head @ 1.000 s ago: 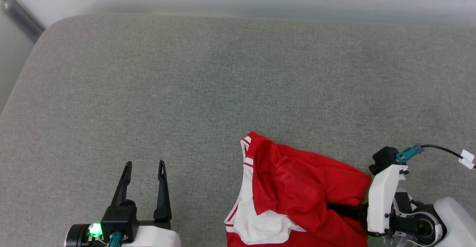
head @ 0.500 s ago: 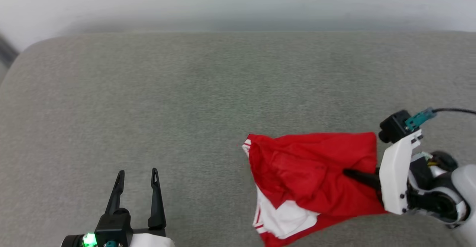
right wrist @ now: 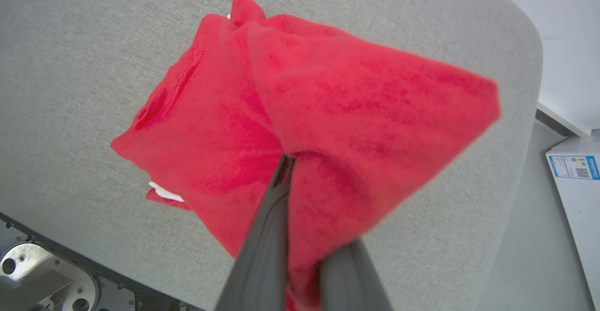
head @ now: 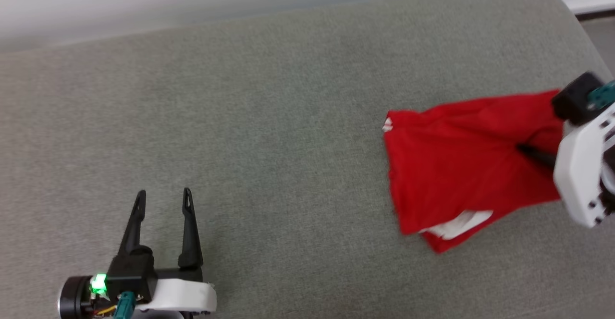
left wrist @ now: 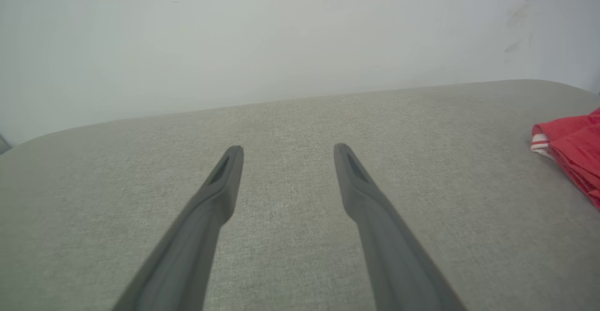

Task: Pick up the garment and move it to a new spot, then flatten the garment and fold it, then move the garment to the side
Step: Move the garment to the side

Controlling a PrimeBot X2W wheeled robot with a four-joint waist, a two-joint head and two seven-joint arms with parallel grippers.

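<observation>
The garment [head: 456,165] is a bunched red jersey with a little white showing at its lower edge, hanging over the right part of the grey cushion. My right gripper [head: 523,150] is shut on the garment near its right side, and cloth drapes over its dark fingers [right wrist: 267,226]. In the right wrist view the garment [right wrist: 300,114] spreads out ahead of the closed fingertips. My left gripper [head: 162,199] stands open at the lower left with nothing between its fingers. The left wrist view shows my left gripper [left wrist: 286,151] over bare cushion, and the garment [left wrist: 572,151] at the far right edge.
The grey cushion [head: 240,117] runs across the head view, with a pale wall behind it. Its rounded right end [right wrist: 525,44] drops to a grey floor, where a white box [right wrist: 576,184] with a blue label lies.
The head camera has swung right. My right gripper has carried the garment up and to the right over the cushion, and it now hangs more stretched out. The left gripper stays open.
</observation>
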